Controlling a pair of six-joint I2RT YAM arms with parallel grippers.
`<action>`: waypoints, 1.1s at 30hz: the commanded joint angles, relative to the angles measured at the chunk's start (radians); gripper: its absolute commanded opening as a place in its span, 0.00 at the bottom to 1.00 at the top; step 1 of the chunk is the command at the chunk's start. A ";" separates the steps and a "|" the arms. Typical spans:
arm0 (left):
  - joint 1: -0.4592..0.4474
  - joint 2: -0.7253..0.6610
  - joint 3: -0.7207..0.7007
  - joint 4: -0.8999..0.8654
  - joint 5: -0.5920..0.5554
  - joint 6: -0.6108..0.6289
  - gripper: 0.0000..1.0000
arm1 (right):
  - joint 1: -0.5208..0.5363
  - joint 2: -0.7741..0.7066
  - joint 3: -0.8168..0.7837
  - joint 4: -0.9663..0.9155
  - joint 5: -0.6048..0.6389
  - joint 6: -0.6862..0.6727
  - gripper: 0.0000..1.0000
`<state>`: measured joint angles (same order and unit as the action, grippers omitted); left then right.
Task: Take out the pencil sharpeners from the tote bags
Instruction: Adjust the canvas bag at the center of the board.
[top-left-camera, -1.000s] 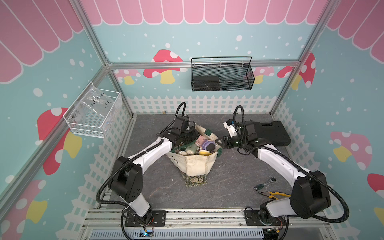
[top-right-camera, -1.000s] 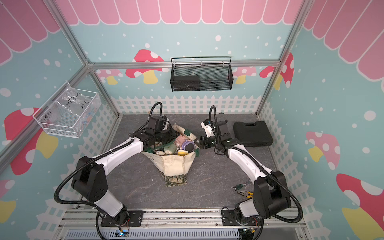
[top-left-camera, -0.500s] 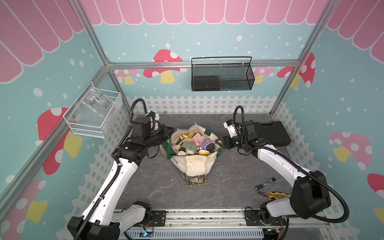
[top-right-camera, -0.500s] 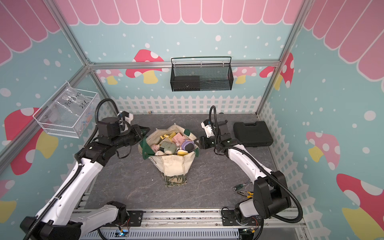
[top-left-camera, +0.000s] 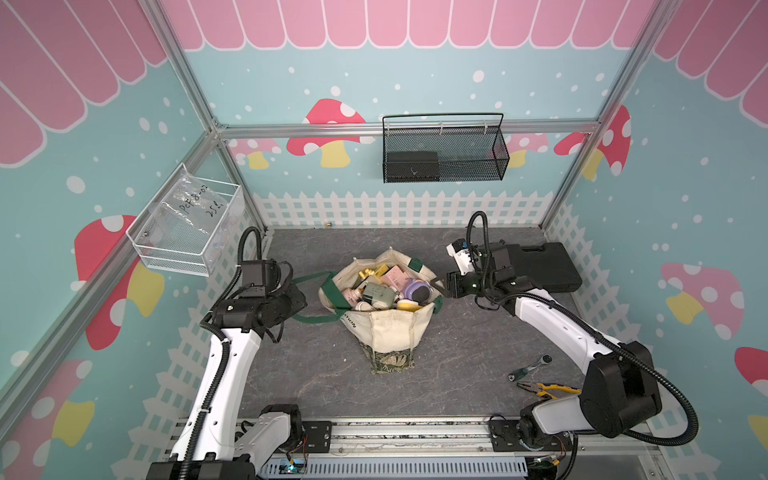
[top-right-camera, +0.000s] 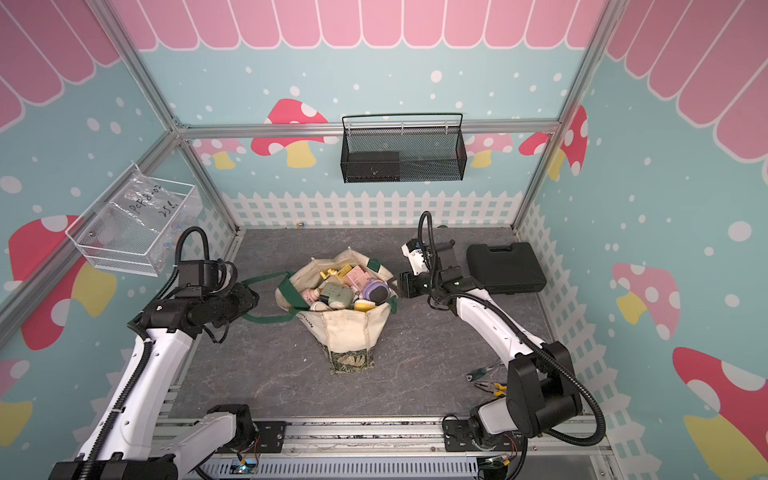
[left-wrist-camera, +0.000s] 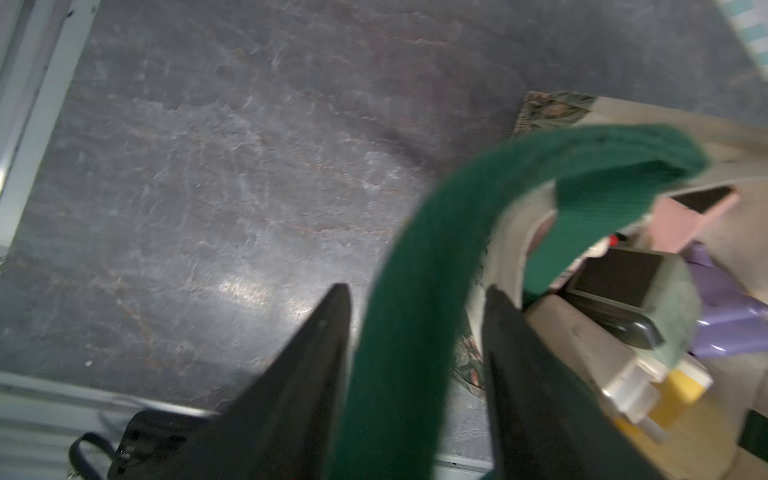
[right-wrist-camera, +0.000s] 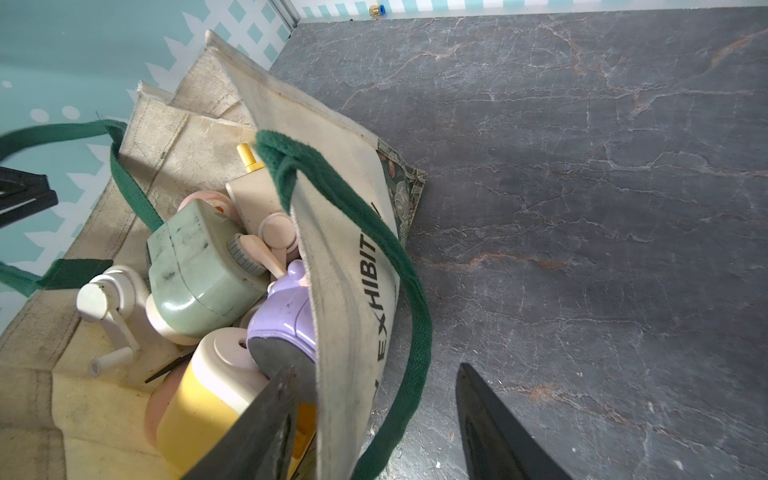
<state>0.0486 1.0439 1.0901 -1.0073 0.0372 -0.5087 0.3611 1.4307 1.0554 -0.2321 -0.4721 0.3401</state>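
The cream tote bag (top-left-camera: 388, 328) (top-right-camera: 345, 328) stands mid-table with its mouth spread wide. Several pencil sharpeners fill it, among them a green one (top-left-camera: 376, 296) (right-wrist-camera: 195, 266), a pink one (top-left-camera: 395, 275) and a purple one (top-left-camera: 411, 289) (right-wrist-camera: 286, 307). My left gripper (top-left-camera: 301, 301) (left-wrist-camera: 415, 289) sits left of the bag, open, with the slack green strap (left-wrist-camera: 415, 232) running loosely between its jaws. My right gripper (top-left-camera: 446, 284) (right-wrist-camera: 376, 368) is open astride the bag's right rim. One finger is inside against the purple sharpener, the other outside over the table.
A flat black case (top-left-camera: 544, 266) lies behind the right arm. Yellow-handled pliers (top-left-camera: 548, 388) and a small ratchet (top-left-camera: 532, 368) lie at the front right. A black mesh basket (top-left-camera: 444, 153) hangs on the back wall and a clear bin (top-left-camera: 187, 224) on the left wall.
My left gripper swung from over the bag's mouth out to the left, drawing the green strap with it, then opened its jaws. The bag's mouth is wider. The right arm held still.
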 joint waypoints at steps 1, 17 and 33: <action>0.008 -0.025 0.005 -0.081 -0.152 0.041 0.82 | 0.004 -0.018 0.011 0.007 -0.014 -0.024 0.62; 0.012 -0.010 -0.025 0.154 0.385 -0.047 0.82 | 0.004 -0.034 0.002 0.002 -0.003 -0.029 0.62; -0.124 0.170 -0.097 0.259 0.271 -0.062 0.57 | 0.007 -0.013 -0.011 -0.032 -0.018 -0.031 0.60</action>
<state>-0.0700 1.2106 1.0004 -0.7872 0.3283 -0.5652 0.3611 1.4124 1.0538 -0.2401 -0.4725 0.3294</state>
